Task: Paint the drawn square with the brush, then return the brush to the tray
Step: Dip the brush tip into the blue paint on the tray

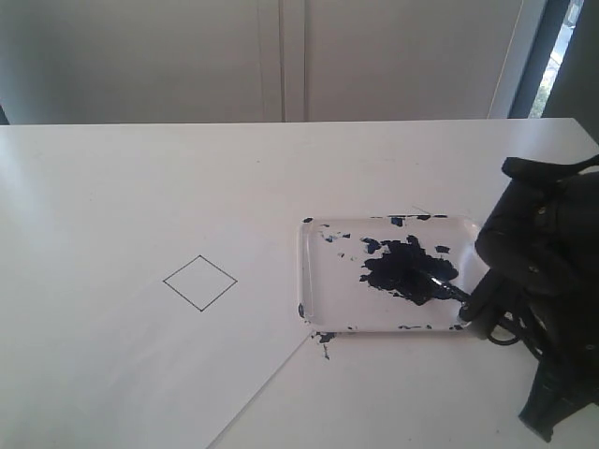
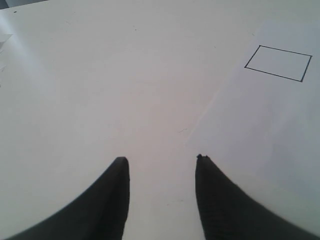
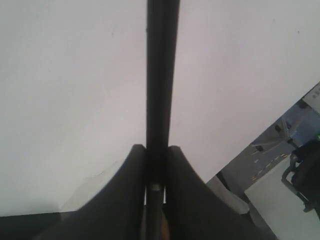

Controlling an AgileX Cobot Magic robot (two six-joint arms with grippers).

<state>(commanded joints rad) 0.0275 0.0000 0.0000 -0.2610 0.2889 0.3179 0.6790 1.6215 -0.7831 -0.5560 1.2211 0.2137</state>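
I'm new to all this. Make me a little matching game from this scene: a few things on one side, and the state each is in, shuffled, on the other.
Things:
1. drawn square
2. brush
3. tray
4. left hand

States:
A. blotched with dark paint
B. shut, holding nothing
C. blank white inside
D. clamped in the right hand

Pairs: 1-C, 2-D, 3-A, 4-B
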